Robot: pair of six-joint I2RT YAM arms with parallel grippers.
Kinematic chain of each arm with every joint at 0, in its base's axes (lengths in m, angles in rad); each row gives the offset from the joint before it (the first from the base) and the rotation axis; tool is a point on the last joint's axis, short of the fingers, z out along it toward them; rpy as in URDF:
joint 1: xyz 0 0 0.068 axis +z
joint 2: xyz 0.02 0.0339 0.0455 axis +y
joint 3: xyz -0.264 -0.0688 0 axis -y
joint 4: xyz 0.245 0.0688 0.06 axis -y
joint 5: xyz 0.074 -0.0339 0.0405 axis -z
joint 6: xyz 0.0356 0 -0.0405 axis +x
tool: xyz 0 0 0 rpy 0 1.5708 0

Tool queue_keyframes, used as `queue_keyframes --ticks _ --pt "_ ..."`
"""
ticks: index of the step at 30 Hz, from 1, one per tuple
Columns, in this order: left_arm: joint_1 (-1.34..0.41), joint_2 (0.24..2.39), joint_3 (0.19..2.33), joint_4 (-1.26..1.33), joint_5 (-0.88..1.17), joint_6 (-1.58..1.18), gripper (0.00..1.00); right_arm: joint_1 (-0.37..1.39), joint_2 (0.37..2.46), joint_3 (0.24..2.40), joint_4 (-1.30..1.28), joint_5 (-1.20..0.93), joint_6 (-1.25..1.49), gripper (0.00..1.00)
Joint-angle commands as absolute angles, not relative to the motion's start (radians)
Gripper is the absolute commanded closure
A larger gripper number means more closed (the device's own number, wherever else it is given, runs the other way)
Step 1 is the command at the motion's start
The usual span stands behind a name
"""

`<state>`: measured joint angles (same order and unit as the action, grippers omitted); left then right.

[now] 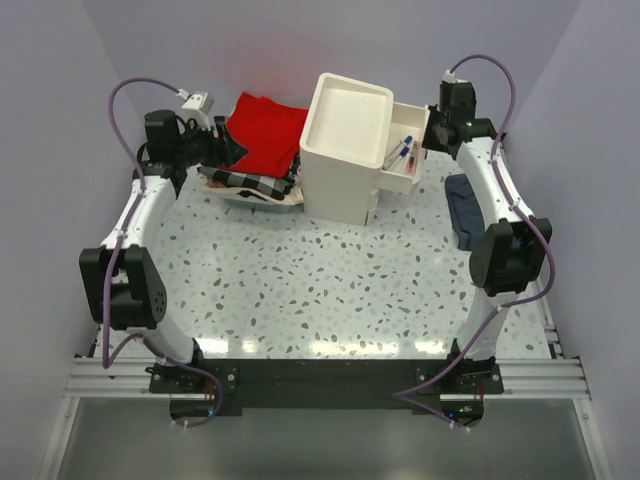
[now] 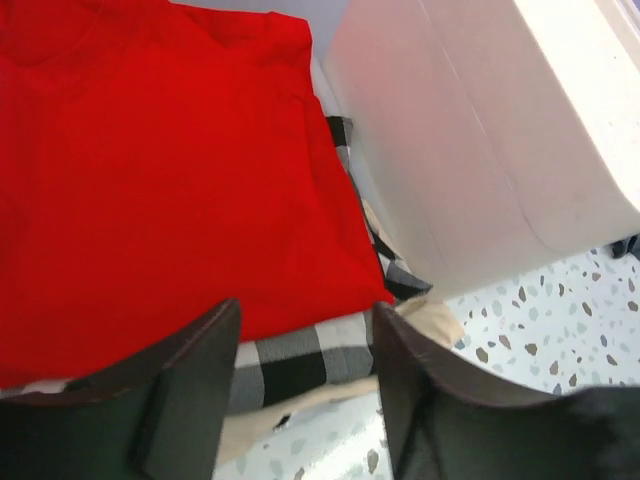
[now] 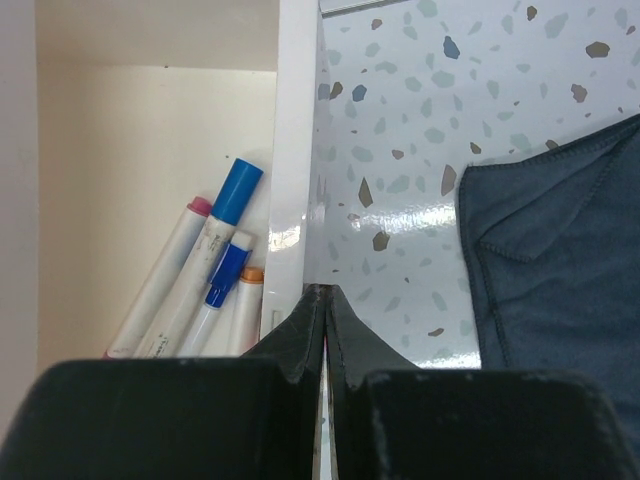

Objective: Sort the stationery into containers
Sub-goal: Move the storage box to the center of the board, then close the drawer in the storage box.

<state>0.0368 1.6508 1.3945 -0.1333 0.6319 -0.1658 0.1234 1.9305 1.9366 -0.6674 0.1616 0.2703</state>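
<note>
I see the right gripper (image 3: 323, 297) with fingers pressed together, holding nothing, at the front wall of the open drawer (image 3: 297, 150), near the table's far right corner. The pens (image 3: 210, 275) lie inside, just left of its tips, long axes slanting toward that wall. The left gripper (image 2: 305, 315), fingers spread and holding nothing, hovers over the red cloth (image 2: 150, 180). I judge the right arm nearer.

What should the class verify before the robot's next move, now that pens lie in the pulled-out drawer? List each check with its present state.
1. Pens inside the drawer, none over its wall: ok.
2. Right gripper shut and empty: ok.
3. Right gripper touching the drawer wall: cannot tell.
4. Left gripper open and empty, above the red cloth: ok.
5. Dark blue cloth lying apart from the drawer: ok.
</note>
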Motion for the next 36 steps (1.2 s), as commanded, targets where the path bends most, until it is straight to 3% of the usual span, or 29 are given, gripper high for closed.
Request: queue_keyframes --ticks 1,5,9,13,32,36 --pt "-0.050 1.777 1.549 -0.058 0.652 -0.160 0.48 0.156 1.944 1.962 -0.661 0.051 0.316 1.00" --pt "-0.115 1.900 1.707 -0.052 0.649 -0.127 0.63 0.163 1.951 1.968 -0.664 0.040 0.322 1.00" --pt "-0.166 1.991 1.808 -0.046 0.631 -0.107 0.85 0.181 1.956 1.968 -0.663 0.018 0.339 1.00" --pt "-0.224 2.071 1.903 -0.069 0.623 -0.071 0.87 0.202 1.973 1.993 -0.660 0.002 0.362 1.00" --pt "-0.376 2.092 1.919 -0.107 0.562 0.029 0.97 0.311 2.034 2.019 -0.667 -0.068 0.450 1.00" --pt "-0.379 2.051 1.918 -0.165 0.366 0.080 0.95 0.281 2.034 2.077 -0.698 0.084 0.382 1.00"
